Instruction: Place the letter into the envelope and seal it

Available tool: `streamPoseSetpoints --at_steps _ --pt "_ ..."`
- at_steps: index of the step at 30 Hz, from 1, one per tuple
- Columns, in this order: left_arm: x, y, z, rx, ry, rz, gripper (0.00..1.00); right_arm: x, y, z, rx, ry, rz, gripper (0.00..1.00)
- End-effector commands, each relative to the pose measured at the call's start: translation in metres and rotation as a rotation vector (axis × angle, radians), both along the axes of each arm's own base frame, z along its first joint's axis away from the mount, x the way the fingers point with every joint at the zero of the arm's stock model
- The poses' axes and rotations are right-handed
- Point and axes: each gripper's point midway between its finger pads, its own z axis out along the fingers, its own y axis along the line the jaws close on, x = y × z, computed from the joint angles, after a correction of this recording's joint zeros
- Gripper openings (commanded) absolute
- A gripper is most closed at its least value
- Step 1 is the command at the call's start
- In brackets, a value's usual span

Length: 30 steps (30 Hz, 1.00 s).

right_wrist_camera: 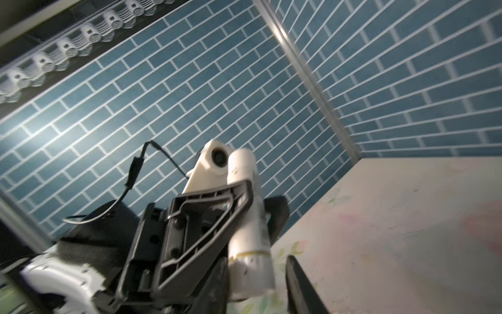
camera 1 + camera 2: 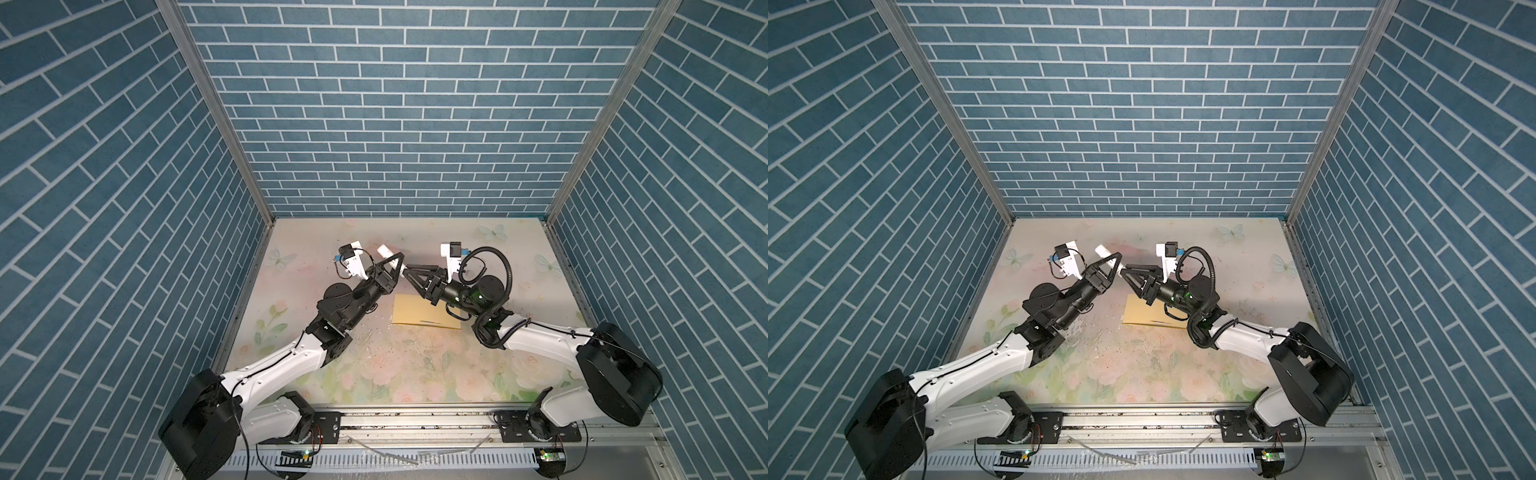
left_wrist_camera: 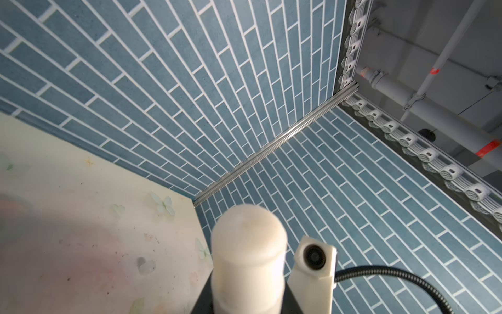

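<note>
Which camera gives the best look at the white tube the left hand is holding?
The right wrist view: the white tube shows nearly full length, clamped in the left hand. The left wrist view shows only its blurred rounded end. In both top views just a small white tip pokes out beyond the hand.

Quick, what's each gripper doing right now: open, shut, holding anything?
Left gripper: shut on the glue stick.
Right gripper: open, fingers either side of the glue stick's lower end, not clamping it.
</note>
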Motion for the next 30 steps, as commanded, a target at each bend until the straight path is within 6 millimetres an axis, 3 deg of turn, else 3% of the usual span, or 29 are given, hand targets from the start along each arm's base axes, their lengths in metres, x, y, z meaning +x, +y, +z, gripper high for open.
streamPoseSetpoints --at_steps 1,5,8,13,19,30 --pt "-0.003 -0.004 0.001 0.038 0.024 -0.018 0.00 0.007 -0.027 0.016 -0.164 -0.333 -0.265 0.53" --pt "-0.001 -0.002 -0.005 0.052 0.059 -0.007 0.00 -0.010 -0.030 0.007 -0.398 -0.646 -0.421 0.59" --pt "-0.001 -0.002 -0.006 0.059 0.075 -0.009 0.00 -0.023 -0.020 -0.010 -0.589 -0.873 -0.480 0.63" --pt "-0.001 -0.003 -0.007 0.063 0.085 -0.009 0.00 -0.032 -0.006 -0.024 -0.727 -1.061 -0.561 0.63" --pt "0.000 -0.003 -0.009 0.064 0.094 -0.010 0.00 -0.033 0.008 -0.022 -0.750 -1.148 -0.669 0.57" --pt "-0.001 -0.003 -0.008 0.060 0.096 -0.013 0.00 -0.018 0.019 -0.020 -0.768 -1.117 -0.753 0.37"
